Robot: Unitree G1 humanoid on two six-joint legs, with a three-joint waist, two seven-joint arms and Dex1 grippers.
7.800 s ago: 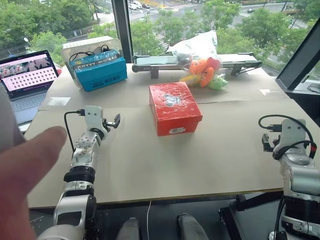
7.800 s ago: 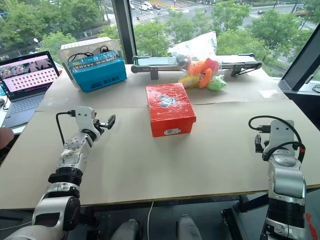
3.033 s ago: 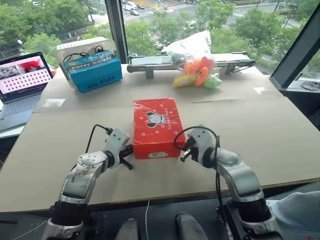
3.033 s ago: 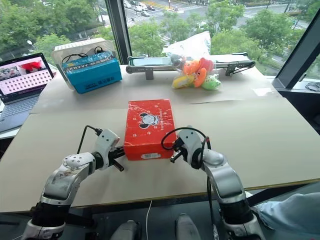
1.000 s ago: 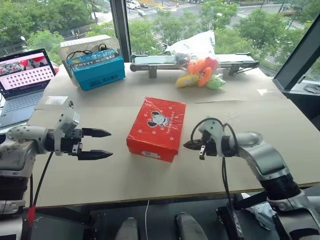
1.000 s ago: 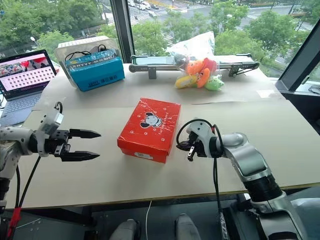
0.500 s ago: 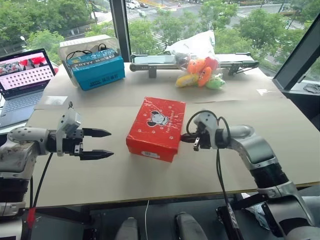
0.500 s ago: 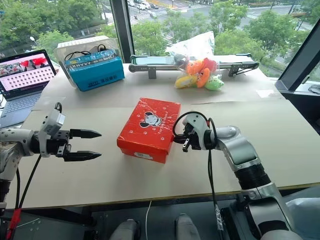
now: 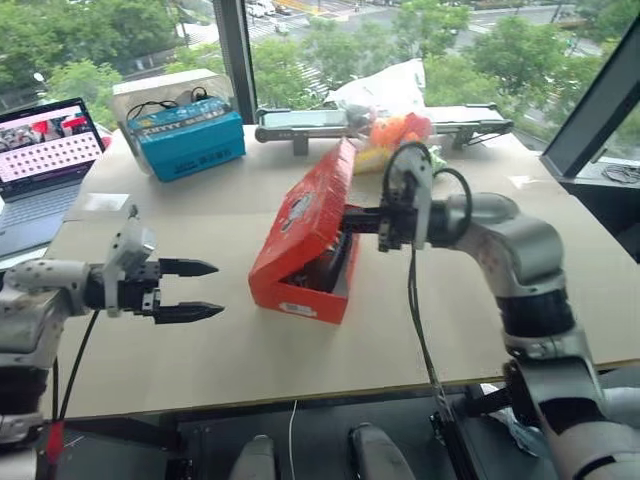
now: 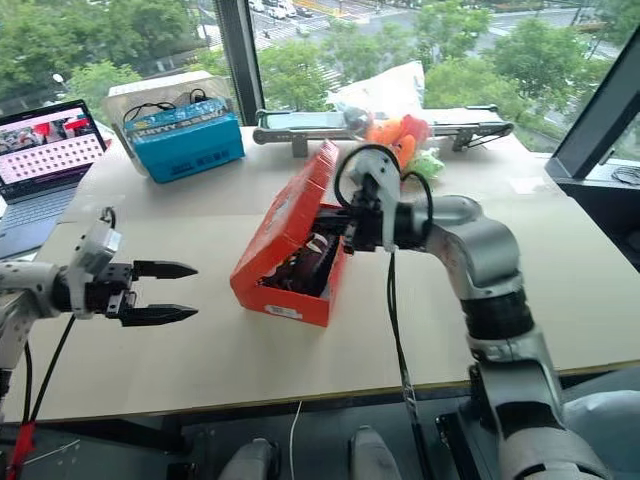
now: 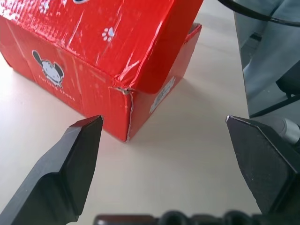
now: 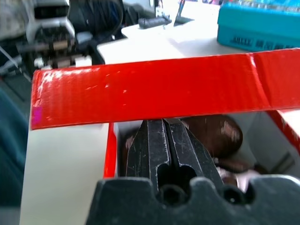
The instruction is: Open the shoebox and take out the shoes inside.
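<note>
Mid-desk, our right gripper point(image 10: 350, 225), pressed together, props the shoebox point(image 9: 300, 265) lid; left gripper point(image 9: 190, 290) waits spread. The shoes point(image 10: 315, 255) inside, probably light and firm, want pinching at the heel collar.

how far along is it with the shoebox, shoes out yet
Partly done: the shoebox lid is propped up by the shut right gripper under its edge. The brown shoes lie inside, not yet taken out. The left gripper hovers open beside the box, holding nothing.
</note>
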